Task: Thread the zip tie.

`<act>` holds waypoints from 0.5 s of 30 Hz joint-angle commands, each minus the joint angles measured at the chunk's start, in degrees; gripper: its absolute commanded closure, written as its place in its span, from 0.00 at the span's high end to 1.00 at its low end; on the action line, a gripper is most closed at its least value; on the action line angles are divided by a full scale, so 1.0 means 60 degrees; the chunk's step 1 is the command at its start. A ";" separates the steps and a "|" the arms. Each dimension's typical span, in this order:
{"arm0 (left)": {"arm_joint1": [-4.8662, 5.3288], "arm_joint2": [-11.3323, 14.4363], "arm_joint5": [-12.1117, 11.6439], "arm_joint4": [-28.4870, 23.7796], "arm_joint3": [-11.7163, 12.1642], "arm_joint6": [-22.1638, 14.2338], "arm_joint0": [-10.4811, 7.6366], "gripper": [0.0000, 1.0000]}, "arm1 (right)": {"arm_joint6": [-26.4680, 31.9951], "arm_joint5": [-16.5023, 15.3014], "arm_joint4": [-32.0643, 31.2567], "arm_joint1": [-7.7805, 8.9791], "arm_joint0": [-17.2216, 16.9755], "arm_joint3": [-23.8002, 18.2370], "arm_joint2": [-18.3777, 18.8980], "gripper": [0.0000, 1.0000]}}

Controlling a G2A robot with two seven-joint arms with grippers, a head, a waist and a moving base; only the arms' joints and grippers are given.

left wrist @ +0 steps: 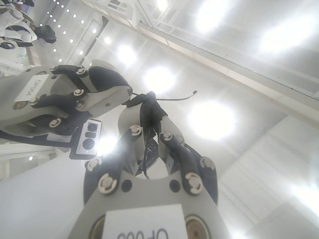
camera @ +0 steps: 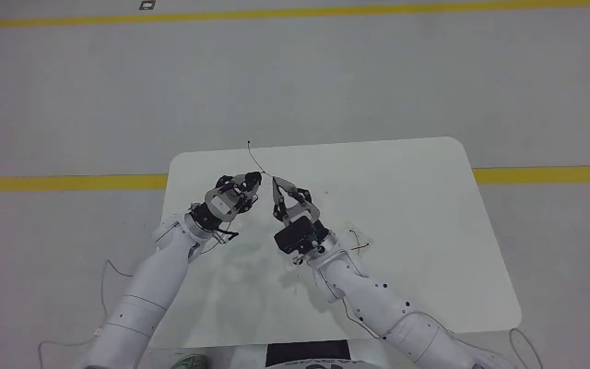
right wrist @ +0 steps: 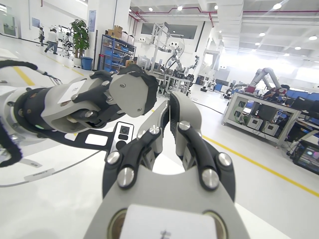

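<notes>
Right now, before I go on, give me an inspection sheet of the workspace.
Surface: white table with rounded corners.
Job's things: black zip tie held above the table where the two grippers meet, one end sticking out past them.
Clutter: one thin black piece lying on the table on the right gripper's side; too small to tell what it is.
Grippers: left gripper shut on the zip tie, the strap running back between its fingers; right gripper shut, tip against the left one, apparently pinching the tie.
Cables: black sleeved cable behind the left gripper.
Surroundings: grey floor with yellow lines; shelves and a plant in the hall.
</notes>
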 commanded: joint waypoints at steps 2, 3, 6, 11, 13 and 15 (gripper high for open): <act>0.0000 0.0000 0.0000 0.0000 0.0000 0.0000 0.0000 0.00 | 0.0032 0.0000 0.0000 0.0051 -0.0026 -0.0033 0.0040 0.00; 0.0000 0.0000 0.0000 0.0000 0.0000 0.0000 0.0000 0.00 | 0.0039 0.0000 0.0000 0.0067 -0.0037 -0.0044 0.0053 0.00; 0.0000 0.0000 0.0000 0.0000 0.0000 0.0000 0.0000 0.00 | 0.0071 0.0000 0.0000 0.0115 -0.0080 -0.0079 0.0099 0.00; 0.0000 0.0000 0.0000 0.0000 0.0000 0.0000 0.0000 0.00 | 0.0103 0.0000 0.0000 0.0182 -0.0145 -0.0135 0.0163 0.00; 0.0000 0.0000 0.0000 0.0000 0.0000 0.0000 0.0000 0.00 | 0.0113 0.0000 0.0000 0.0208 -0.0172 -0.0158 0.0193 0.00; 0.0000 0.0000 0.0000 0.0000 0.0000 0.0000 0.0000 0.00 | 0.0126 0.0000 0.0000 0.0230 -0.0197 -0.0175 0.0221 0.00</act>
